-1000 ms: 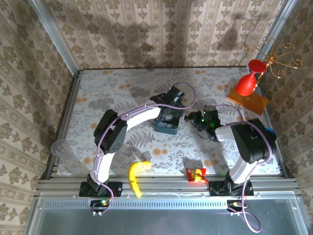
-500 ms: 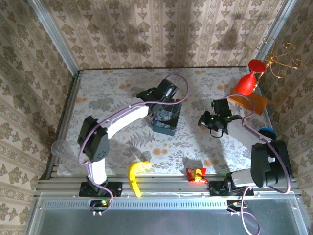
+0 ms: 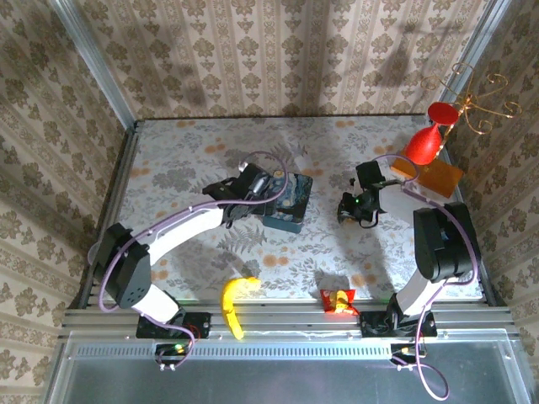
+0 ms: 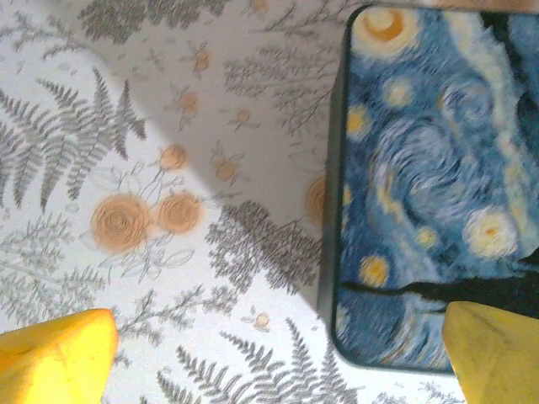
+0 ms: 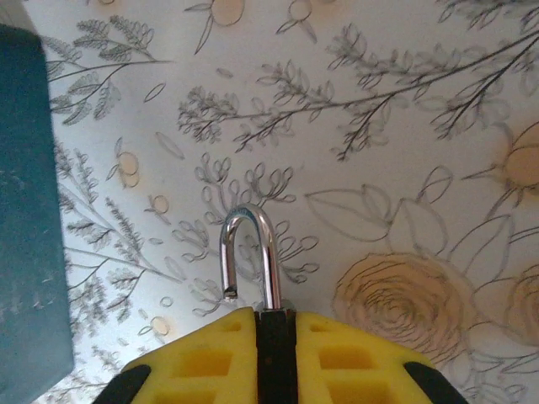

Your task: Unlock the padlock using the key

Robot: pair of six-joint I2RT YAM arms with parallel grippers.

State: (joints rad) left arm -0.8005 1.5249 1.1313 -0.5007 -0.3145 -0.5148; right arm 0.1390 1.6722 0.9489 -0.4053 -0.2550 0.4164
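Right hand: clamped on the small padlock, which has a silvery shackle and a dark metal body. The yellow foam pads pinch the body from both sides, and the shackle sticks out past the fingertips.
Shackle: the longer leg runs down between the pads. The shorter leg ends in a free tip just short of them.
Padlock, place: in the right hand over the floral cloth, with the dark side of the box at the left edge of the right wrist view. From overhead the right hand sits to the right of the box, apart from it. Whether the shackle touches the cloth cannot be told.
Left hand: spread wide and holding nothing. One yellow fingertip hangs over bare cloth, the other over the near corner of the box top.
Tin box: a rectangular tin painted with a blue night sky and yellow swirls. It lies mid-bench, painted top up.
Bench: covered in pale cloth with grey ferns and orange blossoms.
Near edge: a yellow banana and a red-and-yellow snack packet.
Far right: a red goblet-shaped object on a flat orange board.
Left edge: a clear plastic cup.
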